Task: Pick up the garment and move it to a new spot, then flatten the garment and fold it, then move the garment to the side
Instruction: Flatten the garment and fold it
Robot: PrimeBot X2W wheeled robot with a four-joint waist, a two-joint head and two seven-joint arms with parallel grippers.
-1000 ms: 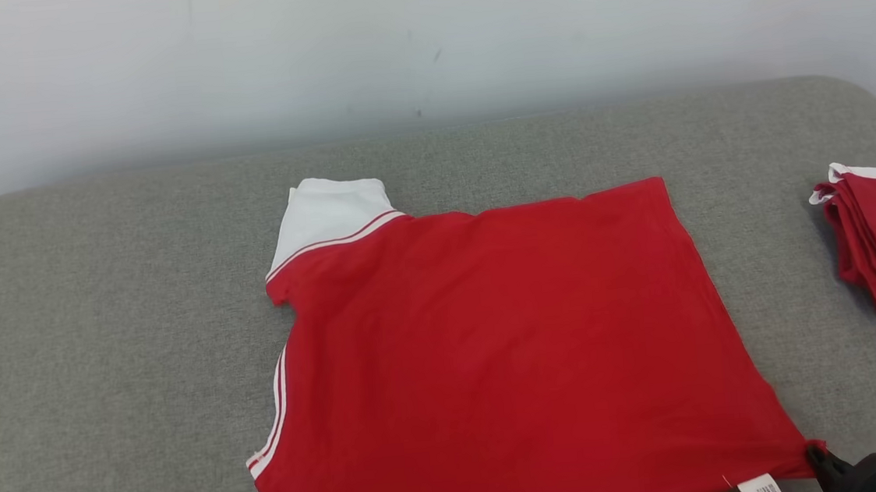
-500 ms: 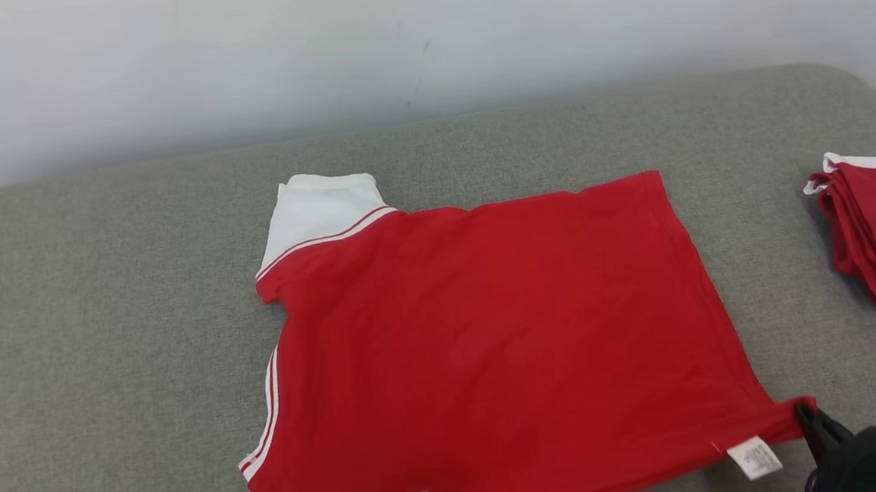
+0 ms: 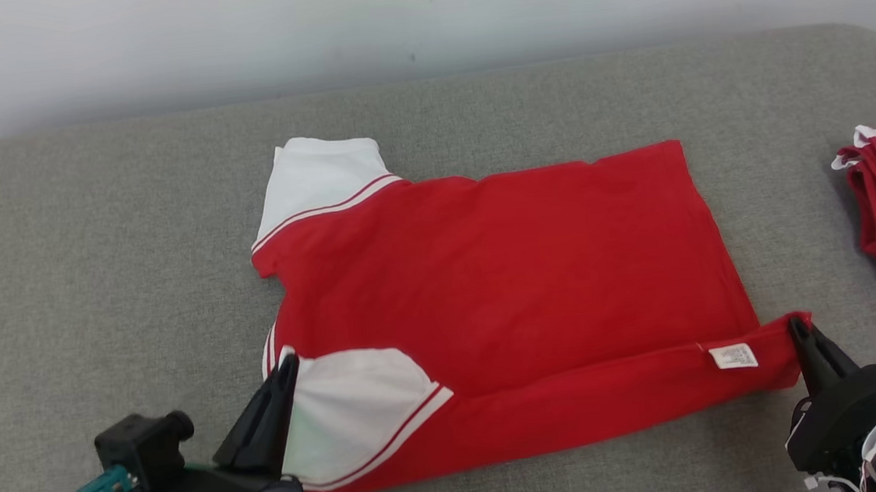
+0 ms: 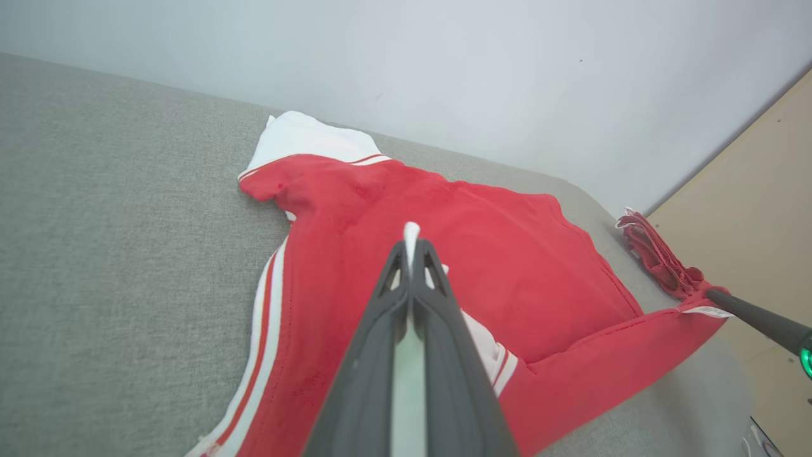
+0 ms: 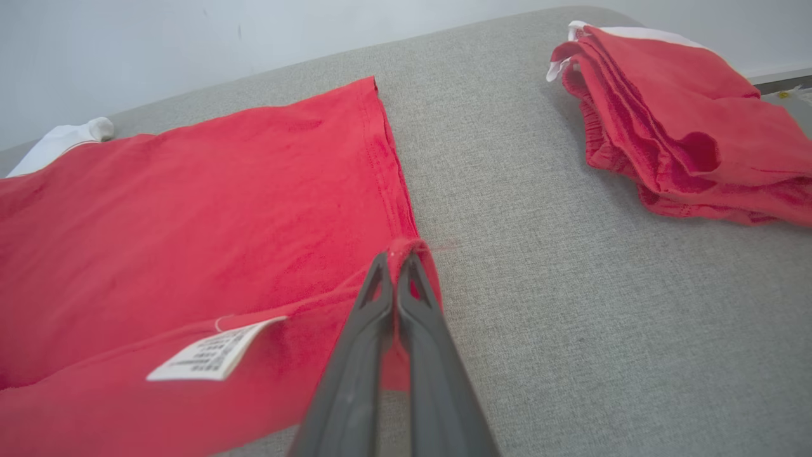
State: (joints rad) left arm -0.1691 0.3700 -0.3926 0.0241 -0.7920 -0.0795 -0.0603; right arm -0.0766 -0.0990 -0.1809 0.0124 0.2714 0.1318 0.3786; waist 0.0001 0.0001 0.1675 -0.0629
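Red-white garment (image 3: 503,272) — near edge folded

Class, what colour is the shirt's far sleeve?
The sleeve is white, with a thin red stripe; clearest in the head view.

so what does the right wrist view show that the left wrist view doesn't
Right wrist view: a close look at the right gripper shut on the hem corner of the red shirt, plus the printed face of the care label.
Left wrist view: the left gripper shut on the near white sleeve, the white side stripes, and a tan panel at the right edge.
Both: the shirt partly folded on the grey padded surface, its far white sleeve, the folded red pile and the pale wall.
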